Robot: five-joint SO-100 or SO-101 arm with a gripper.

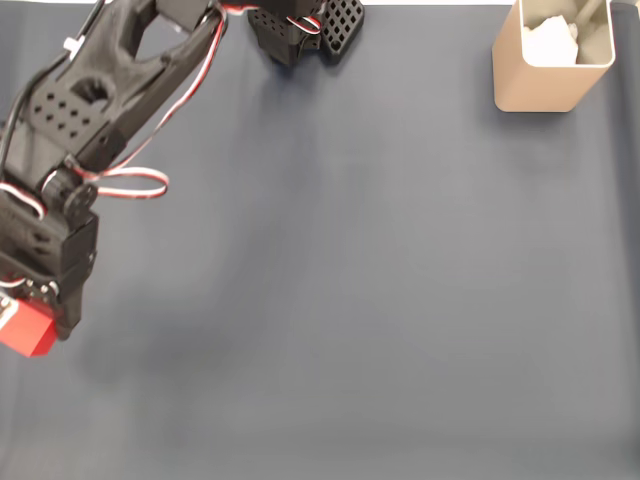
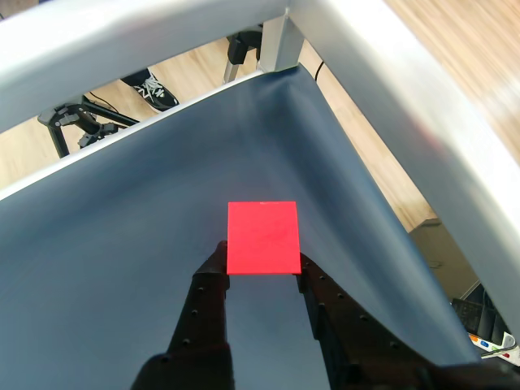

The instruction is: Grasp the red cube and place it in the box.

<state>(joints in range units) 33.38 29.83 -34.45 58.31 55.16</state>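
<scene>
A: The red cube (image 2: 262,237), where is it?
B: It sits between the two fingers of the tool (image 2: 262,272), closed on it, near the tabletop (image 1: 350,300) left edge in the fixed view.
A: And the box (image 1: 545,70)?
B: At the far right corner.

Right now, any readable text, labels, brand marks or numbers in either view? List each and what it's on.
None readable.
The red cube, held between the gripper fingers, has plain faces.
The box has plain tan walls; the white crumpled stuff inside shows no print.
The dark mat and the black arm parts carry no markings.
Small coloured items at the wrist view's bottom right corner are too small to read.
</scene>
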